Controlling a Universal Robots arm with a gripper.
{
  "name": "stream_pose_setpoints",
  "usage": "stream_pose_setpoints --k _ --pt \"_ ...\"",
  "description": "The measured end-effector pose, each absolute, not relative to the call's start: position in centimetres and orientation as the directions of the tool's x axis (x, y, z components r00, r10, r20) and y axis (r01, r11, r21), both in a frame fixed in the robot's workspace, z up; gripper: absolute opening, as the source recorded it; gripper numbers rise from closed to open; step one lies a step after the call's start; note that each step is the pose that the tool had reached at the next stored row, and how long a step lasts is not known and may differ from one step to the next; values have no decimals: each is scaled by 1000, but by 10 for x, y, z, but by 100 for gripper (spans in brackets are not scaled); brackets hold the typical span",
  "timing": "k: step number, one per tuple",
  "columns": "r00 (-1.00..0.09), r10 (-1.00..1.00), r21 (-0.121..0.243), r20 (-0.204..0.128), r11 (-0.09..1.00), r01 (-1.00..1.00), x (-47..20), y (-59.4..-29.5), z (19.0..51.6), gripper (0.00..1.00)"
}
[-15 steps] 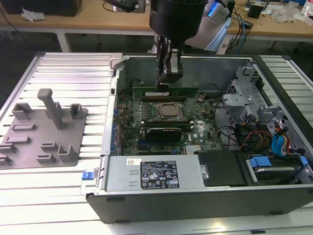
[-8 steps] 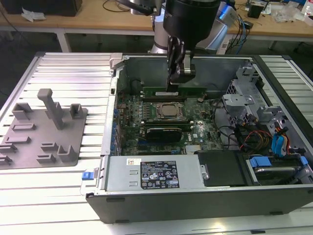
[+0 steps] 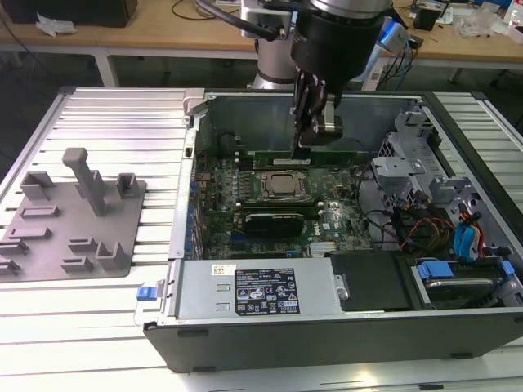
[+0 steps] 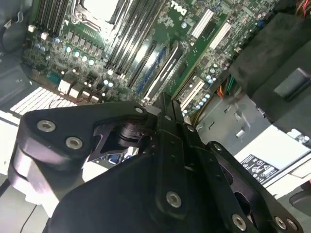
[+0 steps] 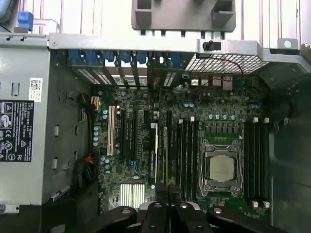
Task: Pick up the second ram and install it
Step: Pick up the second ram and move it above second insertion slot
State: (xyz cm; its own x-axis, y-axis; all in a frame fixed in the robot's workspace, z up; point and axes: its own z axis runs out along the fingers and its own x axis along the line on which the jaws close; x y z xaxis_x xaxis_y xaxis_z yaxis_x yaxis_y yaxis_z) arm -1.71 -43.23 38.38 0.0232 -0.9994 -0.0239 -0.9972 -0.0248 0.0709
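Gripper (image 3: pixel 304 147) reaches down from the arm in the upper centre of the exterior view, into the open computer case (image 3: pixel 327 339). Its fingers are pressed together on the ram stick (image 3: pixel 339 153), pinching the thin green board near its middle, so that the stick runs level to either side of the fingertips.

Nearest in that view, along the bottom of the frame, is one of the case's long walls. Just behind it lies the silver power supply (image 3: pixel 261 290) with its labels. At the lower right sit blue tabs (image 3: pixel 433 269) and a bundle of orange and red cables (image 3: pixel 417 229). Further in lies the green main board, with the processor (image 3: pixel 283 186) at its middle. The ram stick hangs just beyond the processor in the frame, along the long memory slots. Its lower edge does not touch a slot.

In the first wrist view the stick (image 5: pixel 165 155) shows edge-on, running straight up the frame from the closed fingertips, between the white card slots and the slots beside the processor (image 5: pixel 218 167).

At the exterior view's left, outside the case, a grey tray (image 3: pixel 73 212) with upright holders rests on the slatted metal table (image 3: pixel 106 114). Farthest back, across the top of the frame, stand wooden benches (image 3: pixel 163 24).
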Motion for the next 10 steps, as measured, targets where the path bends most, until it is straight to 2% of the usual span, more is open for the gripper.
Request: stream_pose_setpoints --k 10 --pt "23 -999 71 -24 -25 -997 1 -431 367 9"
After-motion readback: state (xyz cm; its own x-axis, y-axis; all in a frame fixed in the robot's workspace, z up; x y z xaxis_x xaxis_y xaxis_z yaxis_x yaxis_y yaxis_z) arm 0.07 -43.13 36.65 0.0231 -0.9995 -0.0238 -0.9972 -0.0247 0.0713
